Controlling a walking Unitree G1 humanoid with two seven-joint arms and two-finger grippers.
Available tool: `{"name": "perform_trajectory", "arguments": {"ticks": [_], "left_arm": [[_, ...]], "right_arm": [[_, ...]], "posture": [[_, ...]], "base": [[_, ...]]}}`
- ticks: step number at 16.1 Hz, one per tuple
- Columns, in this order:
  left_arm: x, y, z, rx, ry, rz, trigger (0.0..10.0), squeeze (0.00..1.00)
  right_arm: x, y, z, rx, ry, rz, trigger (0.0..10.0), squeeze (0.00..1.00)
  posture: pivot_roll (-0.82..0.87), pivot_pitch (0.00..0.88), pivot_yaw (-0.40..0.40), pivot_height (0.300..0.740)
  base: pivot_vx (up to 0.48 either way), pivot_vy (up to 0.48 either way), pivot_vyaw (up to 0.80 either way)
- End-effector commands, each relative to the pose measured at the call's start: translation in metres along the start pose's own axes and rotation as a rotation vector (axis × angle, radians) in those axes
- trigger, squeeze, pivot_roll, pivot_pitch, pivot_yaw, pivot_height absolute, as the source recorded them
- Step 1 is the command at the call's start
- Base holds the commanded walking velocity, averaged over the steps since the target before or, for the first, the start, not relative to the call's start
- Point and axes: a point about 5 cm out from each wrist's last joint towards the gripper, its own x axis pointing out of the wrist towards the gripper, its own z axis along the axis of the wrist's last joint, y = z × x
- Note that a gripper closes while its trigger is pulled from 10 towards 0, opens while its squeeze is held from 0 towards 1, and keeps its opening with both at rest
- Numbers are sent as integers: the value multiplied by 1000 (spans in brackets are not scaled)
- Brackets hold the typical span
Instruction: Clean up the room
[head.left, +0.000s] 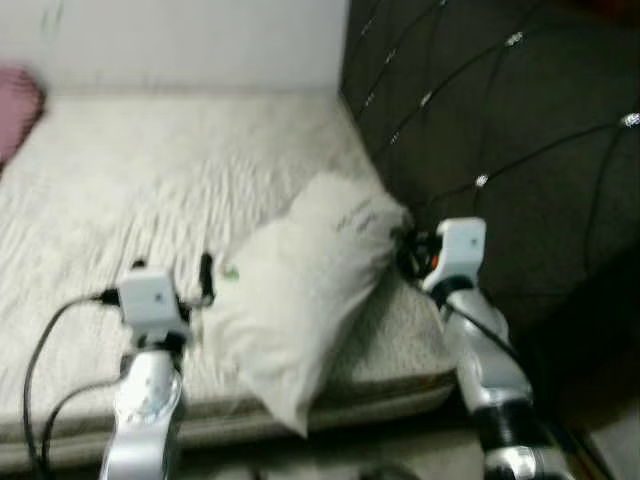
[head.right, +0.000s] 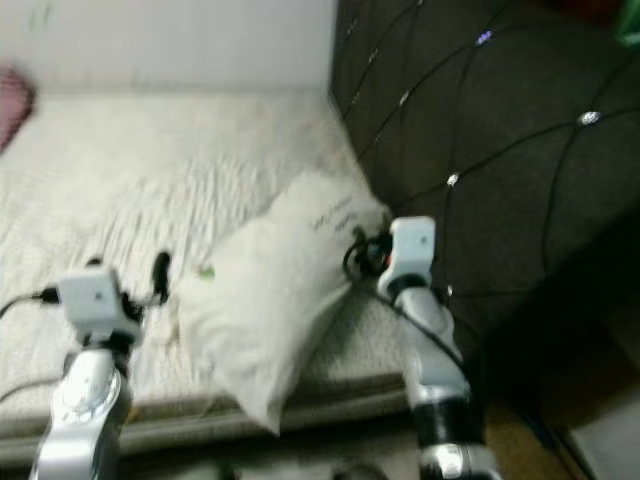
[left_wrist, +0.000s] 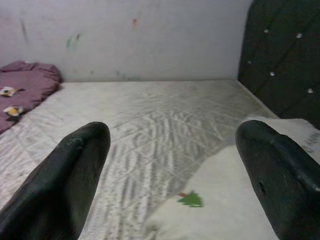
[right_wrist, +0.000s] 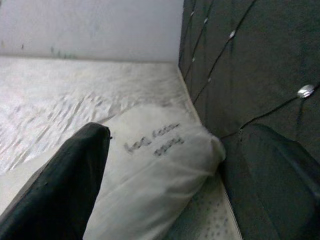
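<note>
**Pillow pickup: both grippers spread at the pillow**

The pillow (head.left: 300, 300) lies tilted on the near right part of the mattress (head.left: 150, 180), one corner hanging over the near edge and its far end close to the headboard (head.left: 500, 120). A small green mark shows near its left side.

The left gripper (left_wrist: 165, 170) is spread wide at the pillow's left edge; the pillow sits just past its right finger, not between the fingers. The right gripper (right_wrist: 170, 170) is also spread wide at the pillow's far right end, between pillow and headboard. Neither holds anything.

Judged step: approach for a two-handed grasp of the pillow.

The next move calls for bringing each gripper onto a pillow edge before closing. The soft cover may slip or bunch. A pink blanket (left_wrist: 25, 85) lies at the far left.
</note>
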Motion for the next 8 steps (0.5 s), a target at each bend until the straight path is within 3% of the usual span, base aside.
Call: {"name": "perform_trajectory", "arguments": {"ticks": [1,5,8], "left_arm": [[-1,4,-1,-3,12,30,10000,0],[-2,8,-3,-3,24,37,10000,0],[-2,8,-4,3,30,37,10000,0]], "right_arm": [[2,0,5,-3,-15,7,10000,0],[1,3,4,5,-12,24,10000,0],[0,3,2,7,-6,25,10000,0]], "posture": [[-17,0,-35,740],[-16,0,-35,740],[-15,0,-37,711]], "base": [[0,0,0],[0,0,0],[0,0,0]]}}
